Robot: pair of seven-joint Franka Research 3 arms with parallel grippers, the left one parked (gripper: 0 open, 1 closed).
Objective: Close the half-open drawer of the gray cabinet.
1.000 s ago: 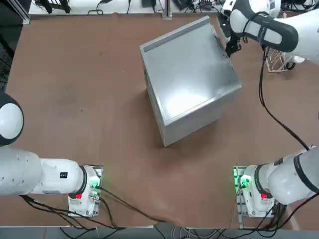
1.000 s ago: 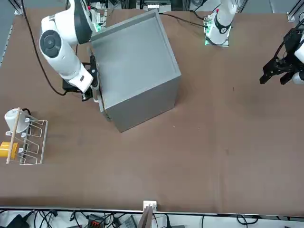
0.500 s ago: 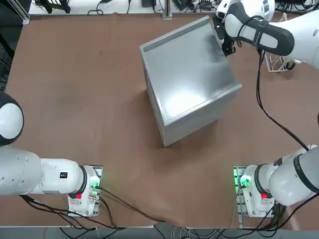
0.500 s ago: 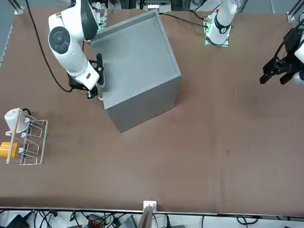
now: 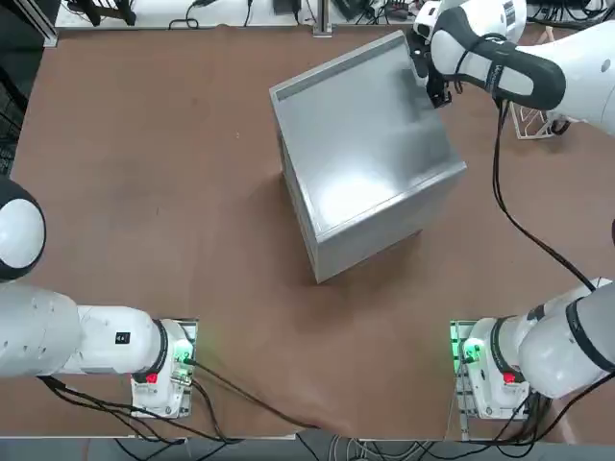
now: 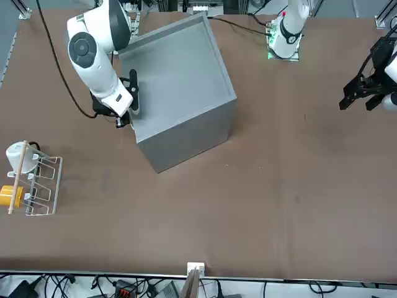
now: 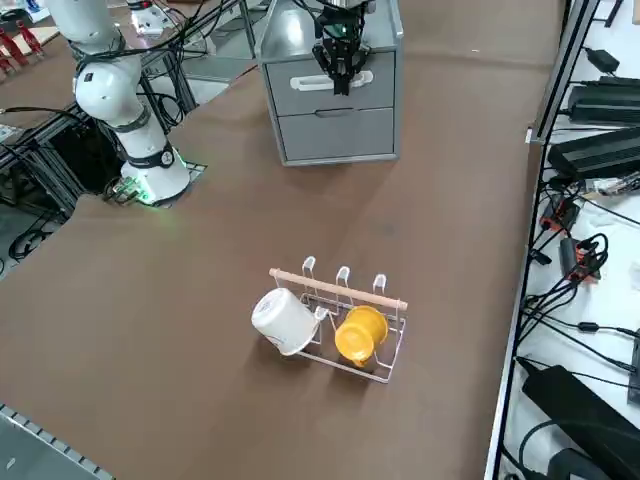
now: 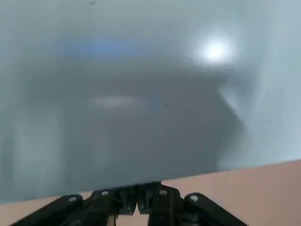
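On brown table, closed gray cabinet

This is a robotics lab. Beyond the right gripper, cables and black power adapters crowd a white bench.

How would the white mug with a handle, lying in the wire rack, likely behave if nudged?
The white mug with a handle looks rigid, perhaps smooth and slippery. Tipped on its round side, it might roll, though the white wire rack could check it.
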